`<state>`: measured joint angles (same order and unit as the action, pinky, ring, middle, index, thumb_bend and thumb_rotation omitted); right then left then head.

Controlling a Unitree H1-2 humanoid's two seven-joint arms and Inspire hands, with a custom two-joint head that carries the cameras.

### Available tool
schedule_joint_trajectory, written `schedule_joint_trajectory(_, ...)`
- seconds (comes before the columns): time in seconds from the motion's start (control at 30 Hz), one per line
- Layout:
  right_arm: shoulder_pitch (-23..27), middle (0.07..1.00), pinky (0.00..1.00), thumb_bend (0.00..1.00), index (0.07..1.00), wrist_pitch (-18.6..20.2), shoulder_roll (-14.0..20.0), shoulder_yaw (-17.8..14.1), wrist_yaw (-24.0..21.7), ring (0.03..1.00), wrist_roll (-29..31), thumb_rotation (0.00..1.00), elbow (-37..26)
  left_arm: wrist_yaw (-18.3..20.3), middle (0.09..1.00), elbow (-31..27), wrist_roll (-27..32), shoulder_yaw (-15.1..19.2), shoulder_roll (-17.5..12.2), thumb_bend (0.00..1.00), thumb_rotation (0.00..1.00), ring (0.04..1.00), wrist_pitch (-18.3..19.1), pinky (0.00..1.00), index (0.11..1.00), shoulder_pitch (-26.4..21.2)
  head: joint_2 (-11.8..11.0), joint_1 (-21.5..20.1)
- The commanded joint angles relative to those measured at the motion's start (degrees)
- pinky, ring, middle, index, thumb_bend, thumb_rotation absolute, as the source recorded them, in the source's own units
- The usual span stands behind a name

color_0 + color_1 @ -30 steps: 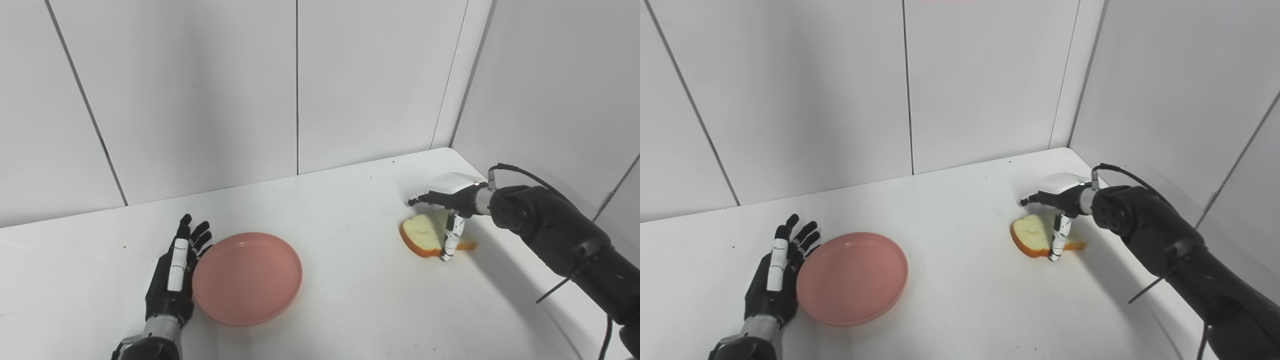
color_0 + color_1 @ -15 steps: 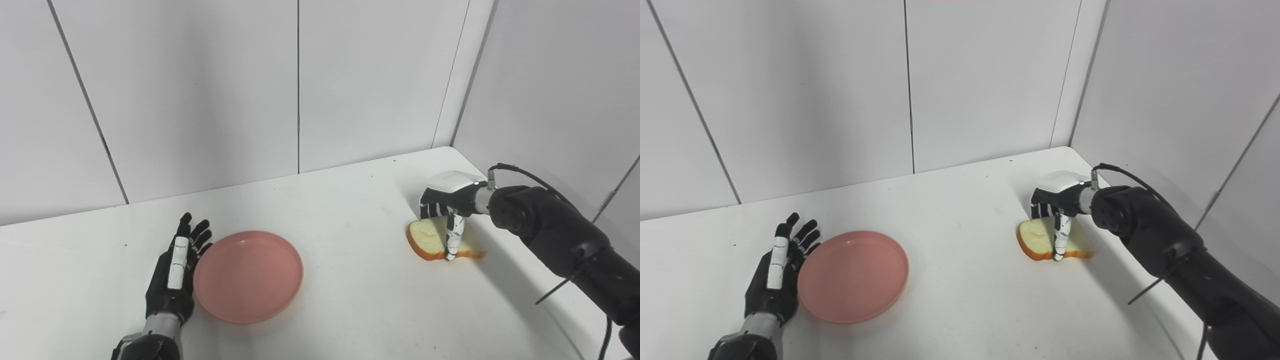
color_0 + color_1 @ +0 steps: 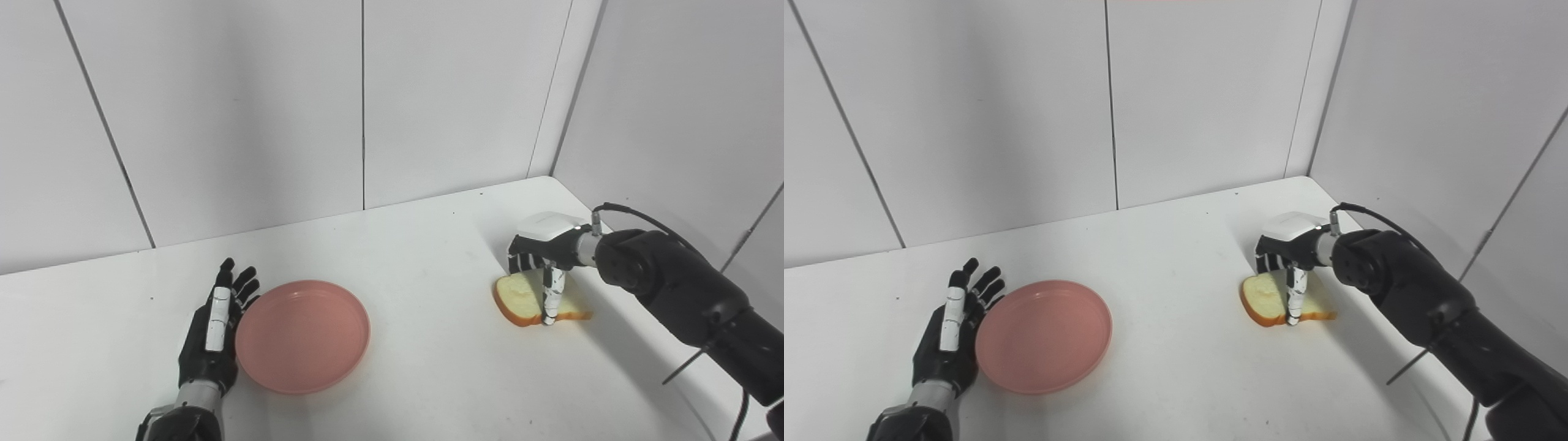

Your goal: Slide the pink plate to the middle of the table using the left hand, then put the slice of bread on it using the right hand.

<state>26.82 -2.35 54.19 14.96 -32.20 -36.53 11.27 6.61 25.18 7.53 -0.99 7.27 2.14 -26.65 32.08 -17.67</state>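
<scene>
left hand [image 3: 211,334]: mine, resting on its edge on the table [image 3: 429,367], fingers straight and spread, holding nothing. Its inner side is right against the plate's left rim; can't tell from here whether it actually touches.
plate [image 3: 302,335]: pink, round, shallow, nothing on it. Sits flat on the table, left of centre, well apart from the bread.
right hand [image 3: 1289,260]: mine, arm coming in from the right edge, palm down over the bread. Fingers curled down behind the far side of the slice, thumb [image 3: 550,299] straight down across the near crust, tip at the table surface.
right hand grip: closed around the bread, fingers at the back and thumb at the front. Looks like a pinch across the slice; how firm the contact is, can't tell.
bread [image 3: 1268,301]: one slice, pale face with orange-brown crust, right side of the table, near the right wall. Left part of the crust is tipped up a little, right corner lying on the table. Not on the plate.
table: white, a few small dark specks on it, corner at the back right.
walls [image 3: 245,110]: white panels with thin dark seams, behind the table and along the right side.
cable [image 3: 1366,214]: black, loops out of my right wrist and runs back along the forearm.
</scene>
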Motion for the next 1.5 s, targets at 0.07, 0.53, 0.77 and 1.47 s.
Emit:
schedule_joint_trajectory(0.07,4.8,0.485,0.32,0.52,0.517,-0.2,2.8,-2.7,-1.3,0.407,0.1,0.00,-6.8,-0.5,0.906,0.9,0.4,0.1,1.1,0.93,0.84,0.919,0.9,0.91,0.970,-0.2,-0.1,0.5)
schedule_joint_trajectory(0.53,12.2,0.513,0.39,0.52,0.476,1.1,-1.1,-3.7,-7.7,0.438,0.3,0.00,-18.6,-2.2,0.912,2.3,-1.9,-1.3,2.4,0.87,0.86,0.914,-0.9,0.87,0.986,-0.5,-0.5,5.3)
schedule_joint_trajectory(0.77,15.6,0.502,0.38,0.52,0.489,1.1,-7.9,-1.8,-7.2,0.435,-0.4,0.00,-15.1,-3.8,0.890,4.6,-4.2,-2.8,3.7,0.89,0.85,0.895,-3.1,0.87,0.971,-0.8,-0.7,11.3)
schedule_joint_trajectory(1.47,18.8,0.510,0.40,0.52,0.480,14.3,-28.3,4.0,-9.0,0.445,-11.9,0.00,-14.9,-7.4,0.899,9.7,-5.2,-2.0,6.5,0.86,0.87,0.892,-8.0,0.82,0.954,-2.1,-0.1,20.3)
